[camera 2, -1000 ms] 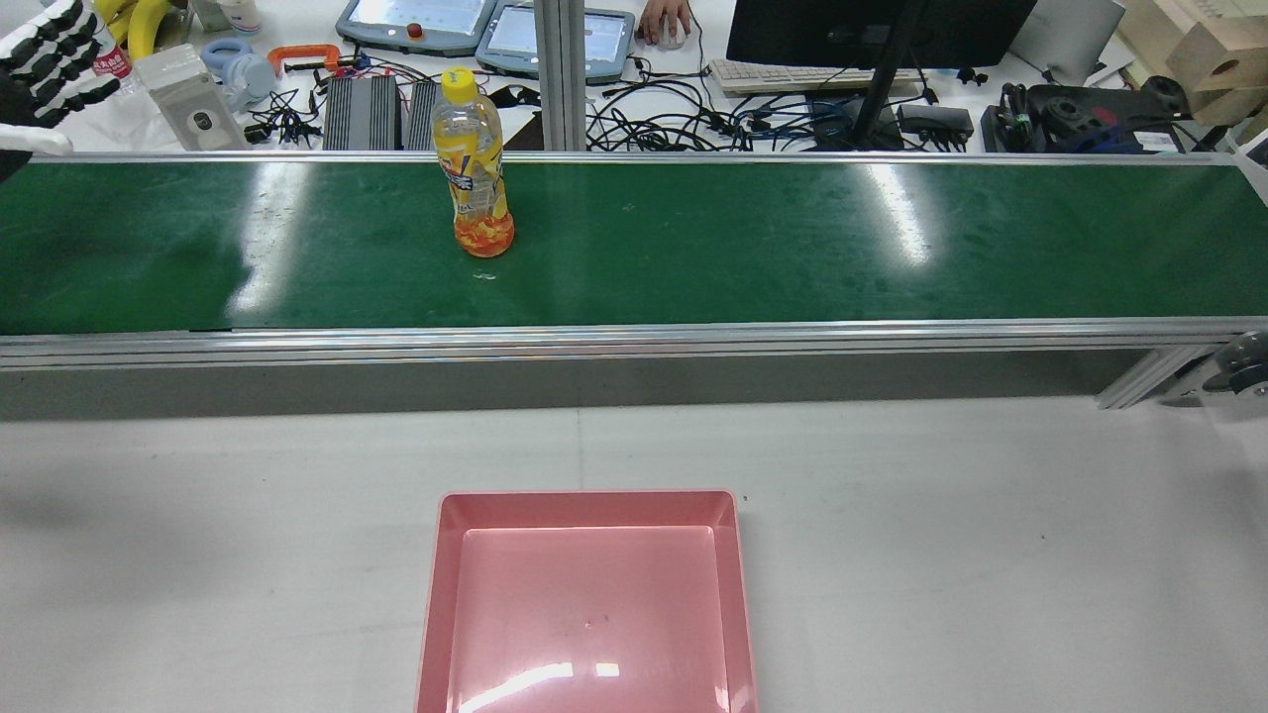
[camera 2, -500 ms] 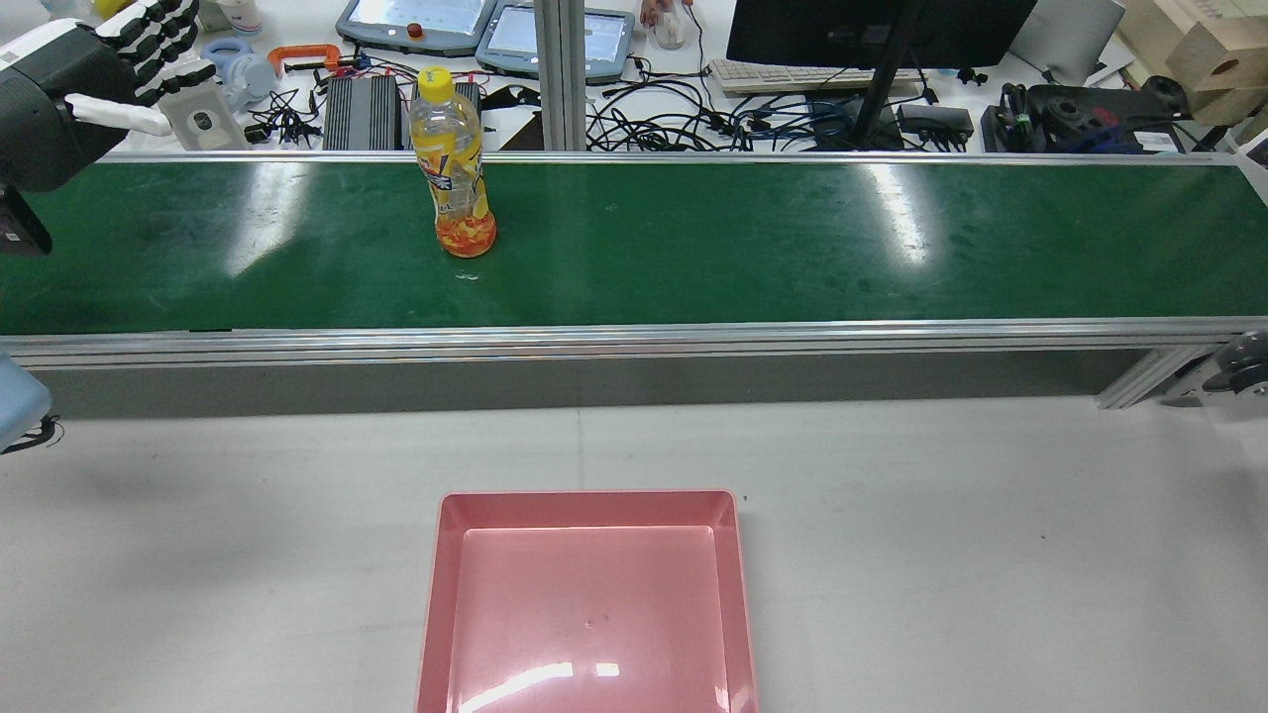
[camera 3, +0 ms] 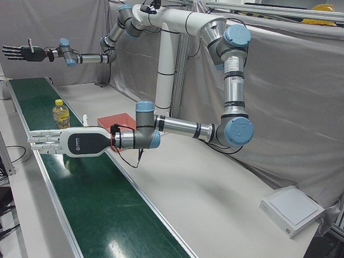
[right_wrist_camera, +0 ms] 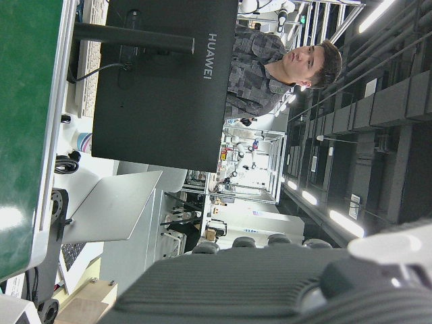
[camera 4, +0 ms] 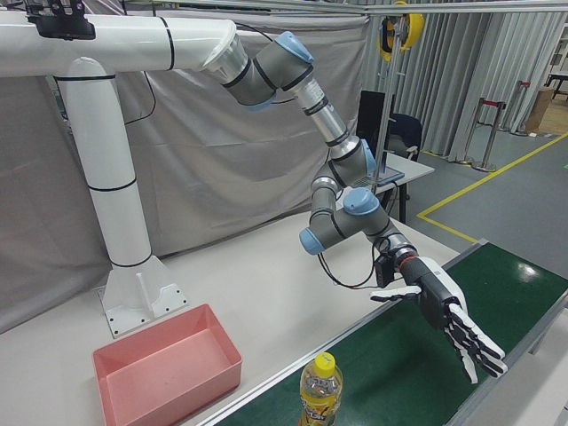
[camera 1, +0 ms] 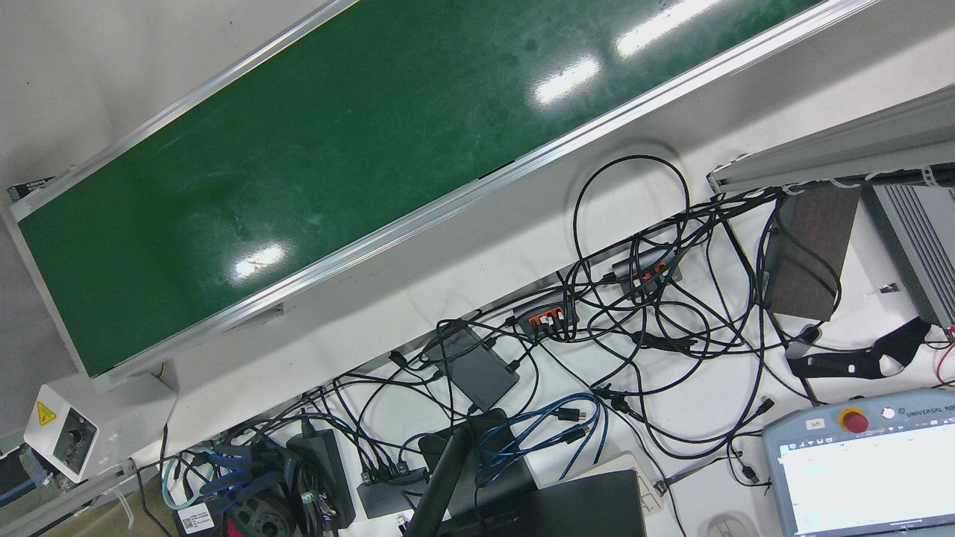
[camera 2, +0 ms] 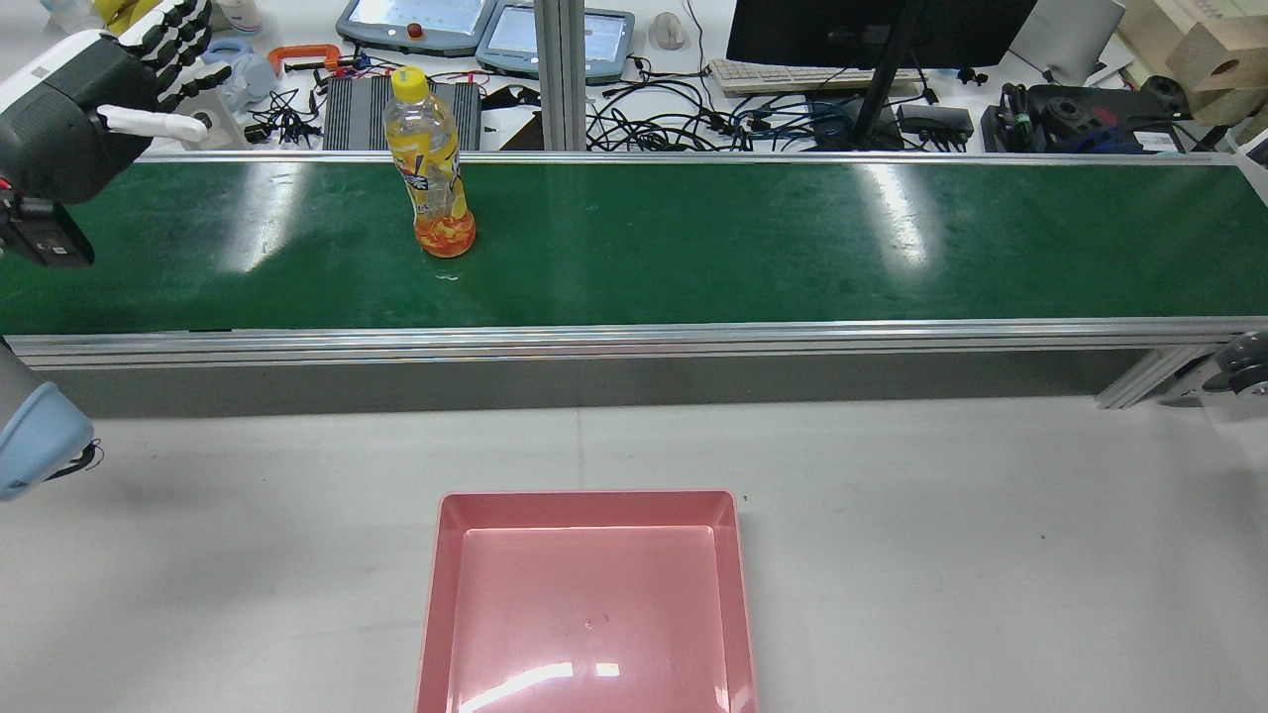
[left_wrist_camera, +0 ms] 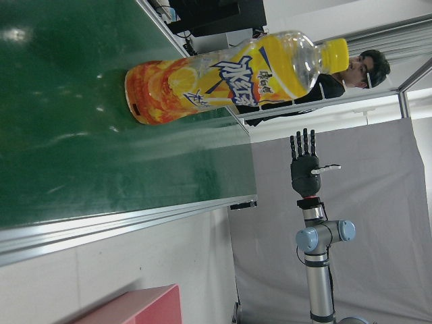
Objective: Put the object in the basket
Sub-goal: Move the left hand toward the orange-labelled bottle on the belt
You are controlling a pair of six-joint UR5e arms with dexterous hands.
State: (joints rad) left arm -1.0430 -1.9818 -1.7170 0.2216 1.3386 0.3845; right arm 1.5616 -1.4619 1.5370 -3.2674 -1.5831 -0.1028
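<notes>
A clear bottle with a yellow cap and orange drink [camera 2: 428,163] stands upright on the green conveyor belt [camera 2: 743,238]. It also shows in the left-front view [camera 3: 61,114], the right-front view [camera 4: 319,392] and the left hand view [left_wrist_camera: 223,79]. My left hand [camera 2: 119,69] is open and flat, raised over the belt's left end, apart from the bottle; it also shows in the left-front view [camera 3: 59,142] and the right-front view [camera 4: 448,321]. My right hand [camera 3: 21,52] is open and held high past the belt's far end. The pink basket [camera 2: 436,594] lies empty on the table.
The grey table [camera 2: 941,555] lies between belt and basket. Beyond the belt a desk holds tangled cables [camera 1: 642,313], teach pendants [camera 2: 416,22], a monitor [camera 2: 872,30] and a keyboard. The belt has an aluminium rail [camera 2: 634,337] along its near side.
The bottle has travelled left along the belt toward my left hand. My left hand has come further into the rear view, to the right and slightly down.
</notes>
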